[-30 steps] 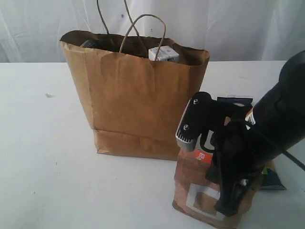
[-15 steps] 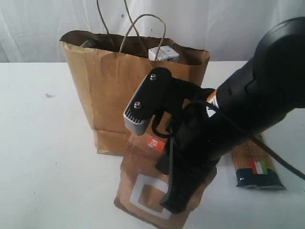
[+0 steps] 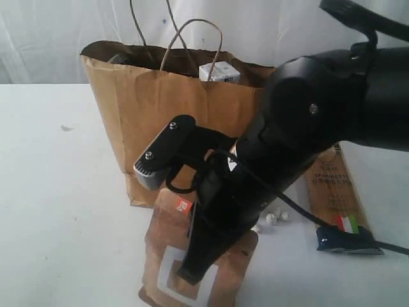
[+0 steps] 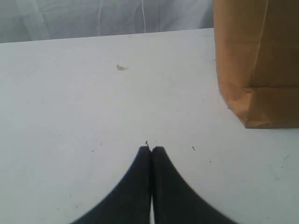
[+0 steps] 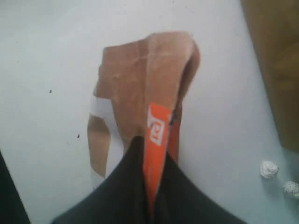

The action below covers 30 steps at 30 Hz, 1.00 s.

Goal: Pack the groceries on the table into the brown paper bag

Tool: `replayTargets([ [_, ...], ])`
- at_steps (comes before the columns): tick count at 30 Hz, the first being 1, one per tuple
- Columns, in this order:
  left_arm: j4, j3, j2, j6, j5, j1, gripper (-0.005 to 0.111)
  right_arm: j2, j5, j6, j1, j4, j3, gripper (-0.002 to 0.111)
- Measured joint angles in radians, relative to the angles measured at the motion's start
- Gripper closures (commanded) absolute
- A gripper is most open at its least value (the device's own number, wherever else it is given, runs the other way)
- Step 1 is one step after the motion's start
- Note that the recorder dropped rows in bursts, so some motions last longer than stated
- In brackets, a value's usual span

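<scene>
The brown paper bag (image 3: 172, 134) stands upright at the back of the table (image 3: 57, 211), with a small blue-white carton (image 3: 219, 71) showing at its open top. My right gripper (image 3: 192, 272) (image 5: 154, 149) is shut on the orange strip of the brown pouch (image 3: 167, 240) (image 5: 135, 88) and holds it low in front of the bag. The long spaghetti packet (image 3: 337, 192) lies flat to the right of the bag. My left gripper (image 4: 151, 149) is shut on nothing, low over bare tabletop, with the bag's corner (image 4: 257, 70) off to one side.
Three small white crumpled balls (image 3: 275, 217) (image 5: 269, 169) lie on the table between the pouch and the spaghetti packet. A dark speck (image 3: 66, 128) (image 4: 120, 67) marks the tabletop left of the bag. A white curtain hangs behind the table.
My right arm has swung left with the pouch, from the front right to the front of the bag. The white balls have come into view. The left gripper is still.
</scene>
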<state>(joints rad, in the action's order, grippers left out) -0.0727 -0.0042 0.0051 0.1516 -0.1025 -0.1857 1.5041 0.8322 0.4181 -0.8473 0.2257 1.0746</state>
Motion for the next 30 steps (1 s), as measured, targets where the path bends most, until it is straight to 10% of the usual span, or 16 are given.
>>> replayTargets([
  [22,0.0,0.0,0.0,0.0,0.0,0.0,0.107,0.072,-0.039,-0.044,0.0,-0.001,0.042,0.108],
  [30,0.0,0.0,0.0,0.0,0.0,0.0,0.107,0.072,-0.049,-0.053,0.0,0.001,0.042,0.062],
])
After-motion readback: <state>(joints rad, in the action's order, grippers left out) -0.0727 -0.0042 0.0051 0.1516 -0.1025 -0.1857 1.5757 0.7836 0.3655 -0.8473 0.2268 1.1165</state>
